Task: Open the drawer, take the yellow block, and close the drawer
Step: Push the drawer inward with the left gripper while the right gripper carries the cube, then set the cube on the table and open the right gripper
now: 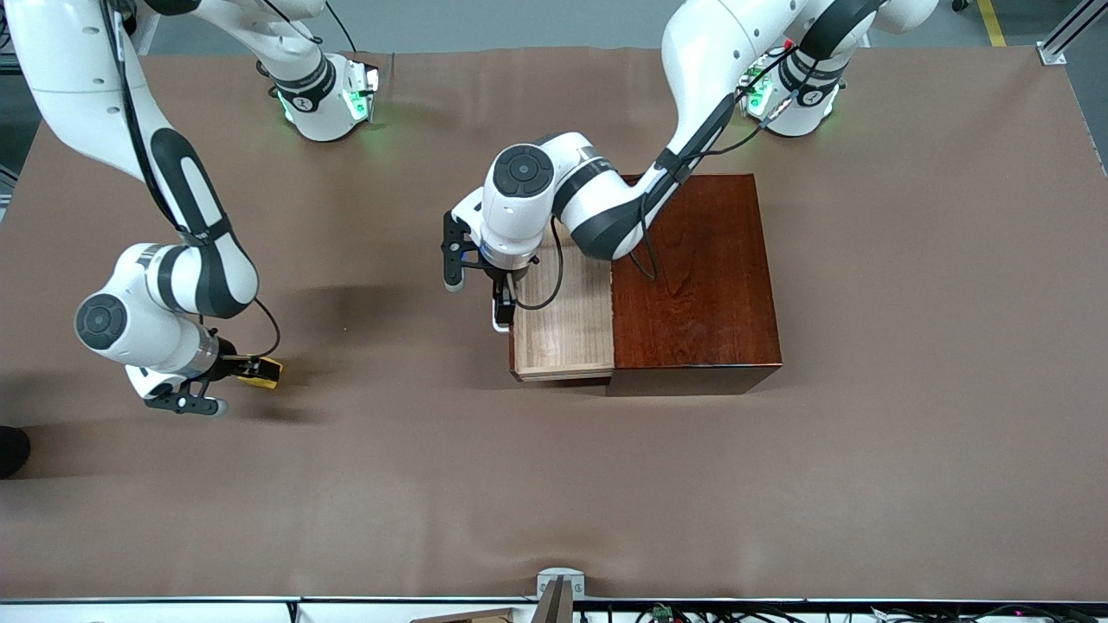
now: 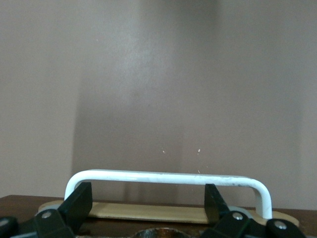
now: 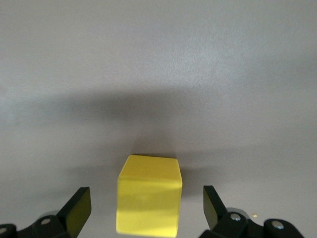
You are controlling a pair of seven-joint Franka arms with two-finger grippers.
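Observation:
The yellow block (image 1: 267,373) rests on the brown table toward the right arm's end. My right gripper (image 1: 256,369) is low around it and open. In the right wrist view the block (image 3: 148,198) sits between the fingers (image 3: 78,208), with a gap on each side. The drawer (image 1: 563,333) of the dark reddish-brown box (image 1: 692,277) is pulled out, showing a bare pale wood floor. My left gripper (image 1: 502,305) is at the drawer's white handle (image 2: 168,177), open. Its fingertips (image 2: 80,201) stand wide apart just under the bar.
The brown table cover (image 1: 554,484) stretches wide between the block and the drawer and along the edge nearest the front camera. The left arm's forearm lies over the box's top. Both arm bases (image 1: 325,95) stand at the table's farthest edge.

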